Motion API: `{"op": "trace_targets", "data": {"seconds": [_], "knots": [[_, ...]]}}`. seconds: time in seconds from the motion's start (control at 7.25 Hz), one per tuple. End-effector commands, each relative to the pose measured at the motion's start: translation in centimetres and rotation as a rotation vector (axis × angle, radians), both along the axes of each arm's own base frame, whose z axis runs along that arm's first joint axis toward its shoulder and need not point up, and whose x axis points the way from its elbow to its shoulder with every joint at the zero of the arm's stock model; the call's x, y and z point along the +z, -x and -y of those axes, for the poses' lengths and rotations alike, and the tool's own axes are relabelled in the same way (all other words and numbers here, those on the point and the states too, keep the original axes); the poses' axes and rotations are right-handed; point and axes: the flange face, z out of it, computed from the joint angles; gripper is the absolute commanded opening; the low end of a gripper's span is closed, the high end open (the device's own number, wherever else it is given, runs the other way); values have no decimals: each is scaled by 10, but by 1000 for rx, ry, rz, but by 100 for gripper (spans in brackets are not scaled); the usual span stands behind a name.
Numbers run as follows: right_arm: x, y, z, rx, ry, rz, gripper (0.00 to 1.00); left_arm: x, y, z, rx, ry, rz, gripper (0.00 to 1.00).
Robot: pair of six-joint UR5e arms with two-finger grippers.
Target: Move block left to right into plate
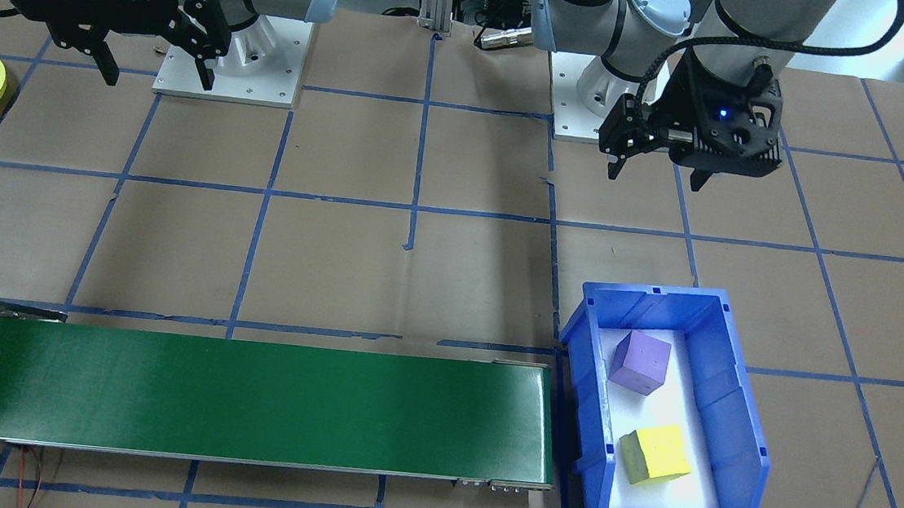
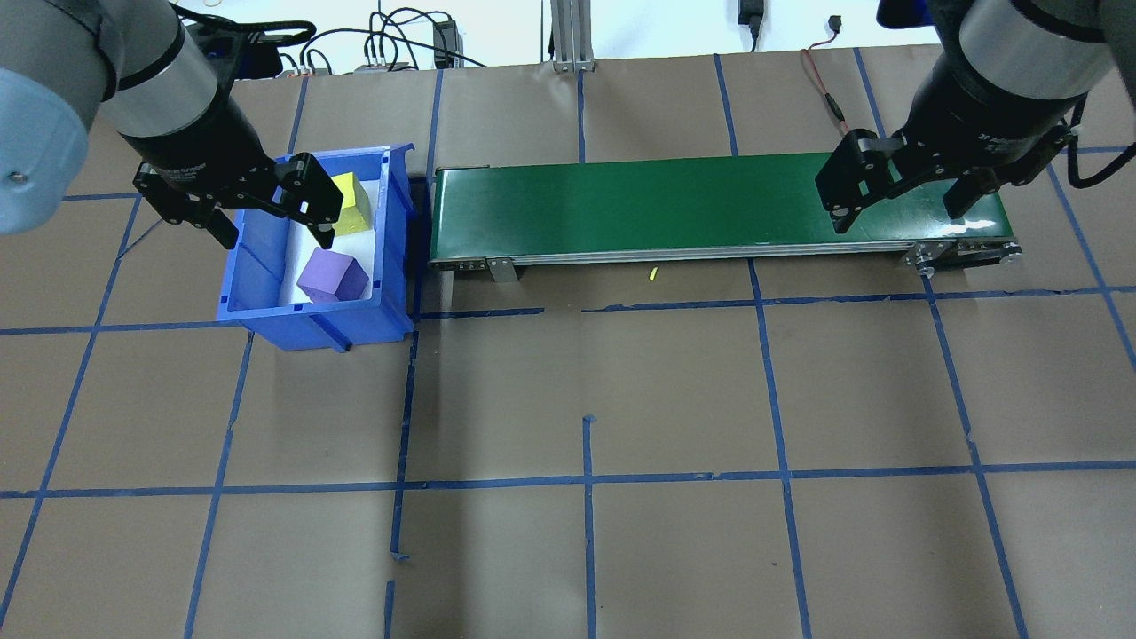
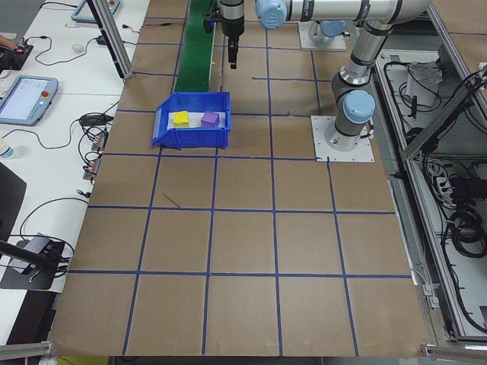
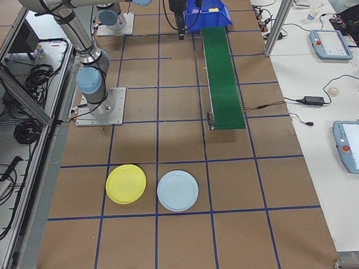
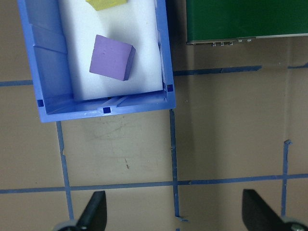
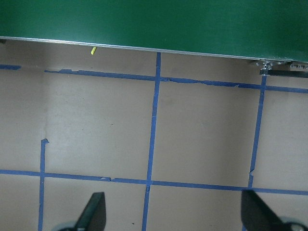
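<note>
Our left tool hangs spread and empty near the blue bin holding a purple block and a yellow block; our right tool waits apart beside the belt. Next, we judge: descend, grip one. The yellow plate lies far off.

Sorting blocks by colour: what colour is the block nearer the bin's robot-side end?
Purple; the left wrist view shows it best, inside the blue bin.

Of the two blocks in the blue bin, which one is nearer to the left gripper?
The purple block. It lies at the bin's robot-side end, close to the left gripper; the yellow block lies at the far end.
</note>
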Motion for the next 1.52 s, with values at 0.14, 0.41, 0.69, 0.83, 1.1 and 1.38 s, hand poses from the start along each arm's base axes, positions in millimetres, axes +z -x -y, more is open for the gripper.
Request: {"op": "trace_targets", "data": {"seconds": [0.14,0.41,0.69,0.83,1.1,1.38], "knots": [[-1,0,0,0,-2,-1,100,-81,-42,78,3,27,1,100],[-1,1,0,-2,-3,-4,100,-130,-45,100,-9,5,-4,100],[-1,1,0,0,-3,-4,100,-161,-48,114,-40,1,-1,100],[-1,1,-1,0,-4,-5,100,-166,-49,115,-46,-6,3,100],[-1,1,0,0,-4,-5,100,-192,-48,111,-51,-29,1,100],[-1,1,0,0,-4,-7,100,-201,-49,105,-51,-37,-1,100]]}}
